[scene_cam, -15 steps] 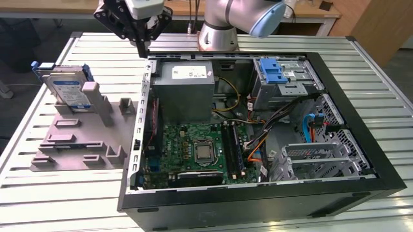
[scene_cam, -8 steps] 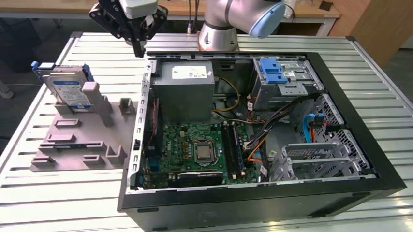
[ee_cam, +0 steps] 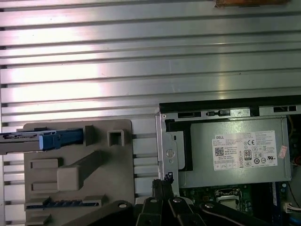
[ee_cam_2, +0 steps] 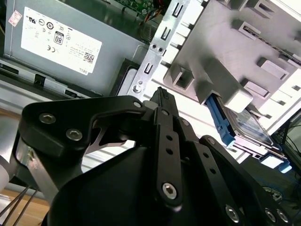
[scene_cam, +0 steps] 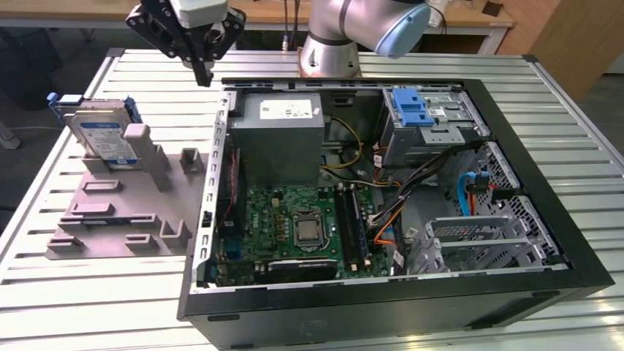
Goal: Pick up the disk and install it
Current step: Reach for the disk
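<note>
Gripper (scene_cam: 202,73) closed and empty, touching nothing, in upper left of exterior view.
Silver disk (scene_cam: 101,137) with blue rails, leaning upright in grey stand (scene_cam: 117,212), left of open computer case (scene_cam: 390,300).

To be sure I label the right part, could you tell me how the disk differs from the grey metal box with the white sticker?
The disk is much smaller than the grey metal box. The disk stands propped in a grey holder outside the computer case; the box sits inside it. The disk has blue rails; the box has none. Both are silvery grey and carry a label.
</note>
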You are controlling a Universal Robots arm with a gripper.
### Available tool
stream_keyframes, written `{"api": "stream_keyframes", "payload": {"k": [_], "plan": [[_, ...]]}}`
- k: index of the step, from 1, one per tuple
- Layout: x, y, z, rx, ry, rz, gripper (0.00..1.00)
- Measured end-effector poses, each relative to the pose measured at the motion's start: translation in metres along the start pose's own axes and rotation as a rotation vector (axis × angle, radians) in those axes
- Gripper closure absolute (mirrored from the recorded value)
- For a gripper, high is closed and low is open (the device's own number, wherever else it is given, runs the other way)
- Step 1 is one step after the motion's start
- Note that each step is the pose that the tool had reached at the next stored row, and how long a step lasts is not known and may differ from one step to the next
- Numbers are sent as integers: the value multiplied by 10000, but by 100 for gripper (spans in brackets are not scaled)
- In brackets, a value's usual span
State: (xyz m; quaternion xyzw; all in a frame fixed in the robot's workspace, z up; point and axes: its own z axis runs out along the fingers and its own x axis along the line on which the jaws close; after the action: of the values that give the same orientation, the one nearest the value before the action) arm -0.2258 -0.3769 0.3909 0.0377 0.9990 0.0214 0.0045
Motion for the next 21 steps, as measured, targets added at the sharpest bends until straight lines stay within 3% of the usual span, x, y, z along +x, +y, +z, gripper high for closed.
{"api": "stream_keyframes", "payload": {"k": [7, 12, 21], "plan": [[98, 16, 3, -1, -1, 0, 89], [169, 88, 8, 0, 0, -1, 89], [359, 143, 21, 0, 0, 0, 89]]}}
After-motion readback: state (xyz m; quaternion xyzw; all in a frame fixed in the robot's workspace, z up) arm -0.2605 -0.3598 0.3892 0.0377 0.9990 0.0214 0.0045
